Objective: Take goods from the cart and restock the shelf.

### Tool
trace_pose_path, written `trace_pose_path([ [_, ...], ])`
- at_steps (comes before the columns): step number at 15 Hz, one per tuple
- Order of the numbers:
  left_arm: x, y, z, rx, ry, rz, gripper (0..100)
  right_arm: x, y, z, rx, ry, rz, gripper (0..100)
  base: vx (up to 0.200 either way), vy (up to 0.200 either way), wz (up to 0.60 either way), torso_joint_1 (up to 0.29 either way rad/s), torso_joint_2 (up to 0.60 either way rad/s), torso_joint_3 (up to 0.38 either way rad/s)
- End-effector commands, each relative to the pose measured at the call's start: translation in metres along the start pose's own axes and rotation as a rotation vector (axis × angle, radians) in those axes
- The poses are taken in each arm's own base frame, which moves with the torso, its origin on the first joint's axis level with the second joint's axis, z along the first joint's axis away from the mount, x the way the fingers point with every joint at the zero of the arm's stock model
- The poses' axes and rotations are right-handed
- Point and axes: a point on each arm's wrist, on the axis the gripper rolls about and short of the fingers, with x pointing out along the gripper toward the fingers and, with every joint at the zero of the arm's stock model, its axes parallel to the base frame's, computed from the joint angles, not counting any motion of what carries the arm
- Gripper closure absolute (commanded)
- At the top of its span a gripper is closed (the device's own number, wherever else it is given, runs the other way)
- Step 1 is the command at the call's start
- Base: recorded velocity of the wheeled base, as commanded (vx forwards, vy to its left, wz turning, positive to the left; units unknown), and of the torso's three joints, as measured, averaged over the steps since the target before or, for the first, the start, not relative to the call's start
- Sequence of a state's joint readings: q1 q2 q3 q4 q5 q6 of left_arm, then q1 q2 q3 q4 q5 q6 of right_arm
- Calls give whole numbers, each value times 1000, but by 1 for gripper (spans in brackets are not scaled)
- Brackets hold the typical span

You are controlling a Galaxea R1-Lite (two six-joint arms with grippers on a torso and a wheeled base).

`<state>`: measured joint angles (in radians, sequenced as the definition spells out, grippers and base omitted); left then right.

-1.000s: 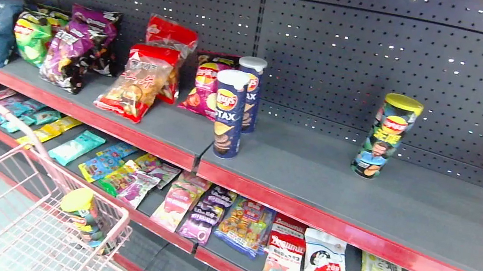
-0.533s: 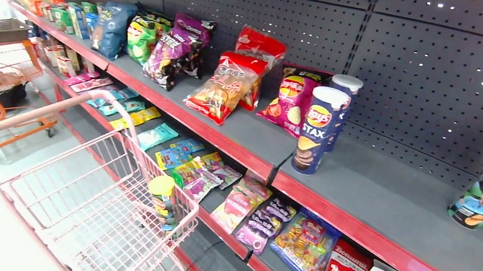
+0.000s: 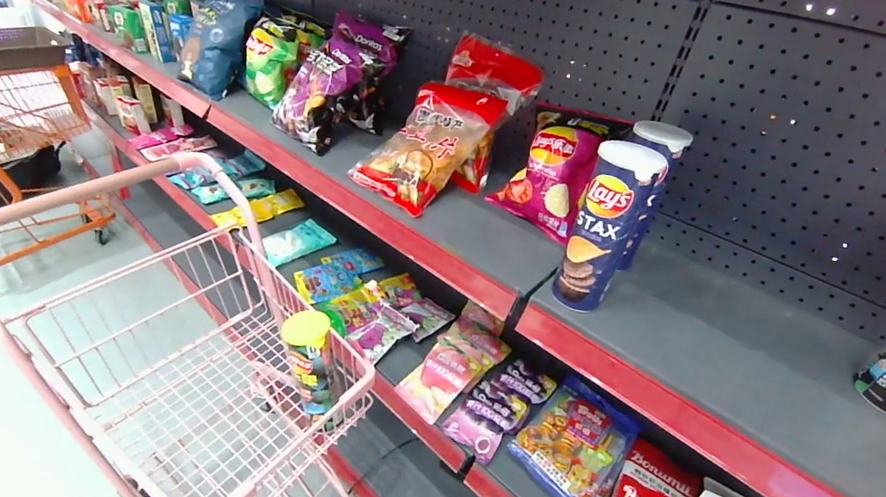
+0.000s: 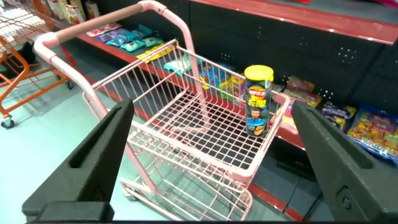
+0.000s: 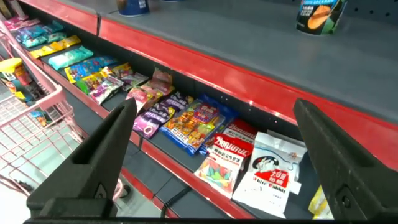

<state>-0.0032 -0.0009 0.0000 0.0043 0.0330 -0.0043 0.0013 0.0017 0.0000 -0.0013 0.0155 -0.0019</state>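
One yellow-lidded cardboard chip tube (image 3: 308, 360) stands upright in a corner of pink wire cart (image 3: 87, 192) | step: pickup, I judge | left gripper (image 4: 211, 109) above cart, spread wide, empty | right gripper (image 5: 214, 106) beside cart, likewise | next: I'd lower left around tube.

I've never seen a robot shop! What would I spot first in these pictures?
Probably the pink cart, low on the robot's left, with one yellow-lidded can upright in its shelf-side corner. Then the tall blue can at the front edge of the upper shelf, beside bright chip bags.
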Motion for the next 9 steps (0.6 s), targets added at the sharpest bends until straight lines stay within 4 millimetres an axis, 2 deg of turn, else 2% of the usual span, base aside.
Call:
trace_pose_path([
  [1, 0, 0, 0, 0, 1, -1, 0, 0, 0, 0, -1, 0, 0, 0, 0, 0, 0, -149, 354, 193],
  [9, 0, 0, 0, 0, 1, -1, 0, 0, 0, 0, 2, 0, 2, 0, 0, 0, 0, -150, 375, 224],
])
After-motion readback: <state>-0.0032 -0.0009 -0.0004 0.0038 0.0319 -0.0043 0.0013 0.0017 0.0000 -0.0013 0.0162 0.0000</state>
